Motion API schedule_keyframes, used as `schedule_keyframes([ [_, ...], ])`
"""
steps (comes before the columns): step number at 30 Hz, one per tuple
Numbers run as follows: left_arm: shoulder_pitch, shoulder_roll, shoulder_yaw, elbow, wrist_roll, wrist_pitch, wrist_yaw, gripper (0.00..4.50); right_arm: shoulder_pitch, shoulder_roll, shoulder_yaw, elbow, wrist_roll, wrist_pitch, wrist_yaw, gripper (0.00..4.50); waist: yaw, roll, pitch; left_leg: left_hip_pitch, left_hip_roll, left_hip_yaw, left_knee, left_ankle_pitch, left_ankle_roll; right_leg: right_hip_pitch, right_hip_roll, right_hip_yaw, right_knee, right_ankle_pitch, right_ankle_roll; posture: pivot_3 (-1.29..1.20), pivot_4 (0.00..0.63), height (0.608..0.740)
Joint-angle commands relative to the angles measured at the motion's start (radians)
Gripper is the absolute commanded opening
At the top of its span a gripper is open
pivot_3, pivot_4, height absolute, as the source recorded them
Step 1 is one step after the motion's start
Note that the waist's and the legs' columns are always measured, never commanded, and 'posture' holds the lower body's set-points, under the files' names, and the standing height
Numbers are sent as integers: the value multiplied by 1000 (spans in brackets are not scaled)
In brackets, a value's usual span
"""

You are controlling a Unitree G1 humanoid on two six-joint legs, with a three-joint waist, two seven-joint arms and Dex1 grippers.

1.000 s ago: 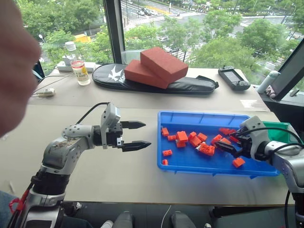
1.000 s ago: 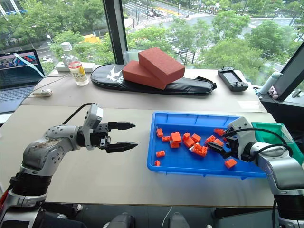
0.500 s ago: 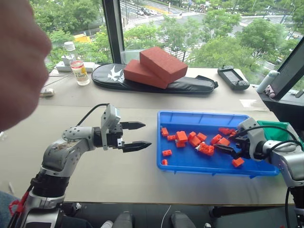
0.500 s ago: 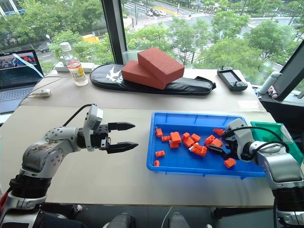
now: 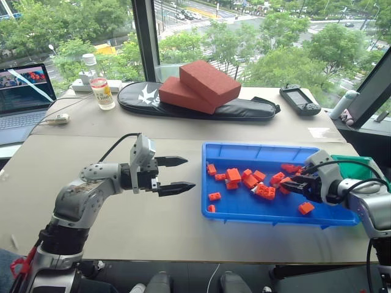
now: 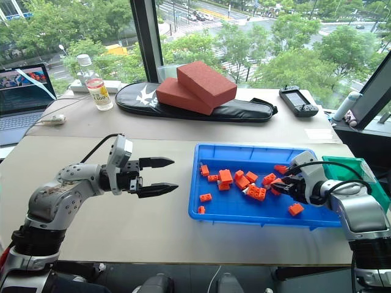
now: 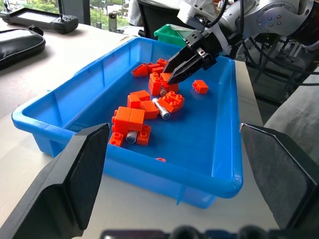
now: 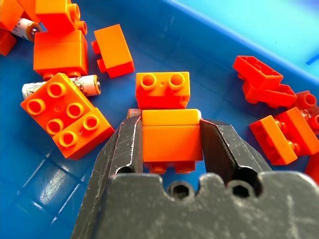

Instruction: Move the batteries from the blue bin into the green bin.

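Note:
The blue bin (image 5: pixel 263 148) lies on the table's right half, holding several orange-red bricks and batteries. One battery (image 8: pixel 60 87) pokes out from under a wide orange brick; another battery (image 8: pixel 24 27) lies farther off. Two batteries (image 7: pixel 161 108) show among the bricks in the left wrist view. My right gripper (image 5: pixel 286 181) is low inside the bin, its fingers (image 8: pixel 127 144) pressed on both sides of an orange brick (image 8: pixel 172 137). The green bin (image 5: pixel 354 162) stands against the blue bin's far right end, behind my right arm. My left gripper (image 5: pixel 189 173) hovers open and empty over the table, left of the blue bin.
At the back of the table lie two red foam blocks (image 5: pixel 201 82) on a black bag (image 5: pixel 244 110), a handheld controller (image 5: pixel 300 99), a bottle (image 5: pixel 101 85) and a laptop (image 5: pixel 24 85). Bare tabletop stretches left of the blue bin.
My right gripper's fingers have closed from wide open onto an orange brick in the blue bin. A person's blurred hand at the left has left the view. The left arm stayed still.

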Motion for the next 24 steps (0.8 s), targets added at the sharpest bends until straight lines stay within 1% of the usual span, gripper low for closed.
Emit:
schedule_keyframes([
  [1,1,13,26,-28,-14,-9,0,4500,14,-77,-107,-138,31,76,2,1454,1,0,0,0,0,0,0,0,0,0,0,0,0,0,0,0,150,740],
  [4,9,14,25,-32,-13,-10,2,4500,99,-152,-164,-254,54,202,11,1454,6,0,0,0,0,0,0,0,0,0,0,0,0,0,0,0,150,740],
  [8,16,11,18,-39,-12,-8,8,4500,214,-191,-196,-310,38,304,-25,1454,5,0,0,0,0,0,0,0,1,2,0,0,-1,0,0,0,150,740],
  [11,17,9,18,-38,-15,-3,12,4500,262,-191,-221,-295,25,315,-43,1454,3,0,0,0,0,0,0,0,1,1,0,0,-1,0,0,0,150,740],
  [15,16,8,16,-35,-14,-4,15,4500,273,-193,-221,-272,4,289,-63,1454,-2,0,0,1,1,1,0,0,1,1,1,1,-1,-1,0,0,150,740],
  [16,14,8,16,-35,-15,-4,15,4500,272,-196,-218,-269,2,284,-65,2455,-2,0,0,1,0,1,0,0,1,1,1,1,0,-1,0,0,150,740],
  [17,13,8,16,-34,-15,-4,16,4500,270,-199,-216,-266,2,282,-66,2624,-1,0,0,1,0,1,0,0,1,0,1,1,-1,-1,0,0,150,740],
  [18,12,8,16,-34,-15,-4,16,4500,257,-196,-214,-264,5,282,-67,2895,0,0,0,1,0,1,0,0,1,1,1,1,-1,-1,0,0,150,740],
  [19,12,8,16,-34,-15,-4,17,4500,248,-194,-213,-263,8,283,-68,3264,0,0,0,1,0,1,0,0,1,1,0,1,-1,-1,0,0,150,740],
  [20,12,9,16,-34,-15,-5,17,4500,236,-191,-213,-262,12,286,-71,3513,0,0,0,1,0,1,0,0,1,0,0,1,-1,-1,0,0,150,740],
  [22,11,10,16,-32,-13,-6,17,4500,211,-193,-199,-260,11,285,-76,4301,0,0,0,1,0,1,0,0,1,0,0,1,-1,-1,0,0,150,740],
  [23,11,12,17,-34,-14,-6,18,4500,181,-185,-194,-258,14,287,-84,4446,0,0,0,1,1,1,0,0,1,0,1,2,-1,-1,0,0,150,740],
  [24,10,12,17,-34,-14,-5,18,4500,159,-179,-190,-254,15,288,-89,4446,-1,0,0,1,1,1,0,0,1,0,1,2,-1,-1,0,0,150,740],
])
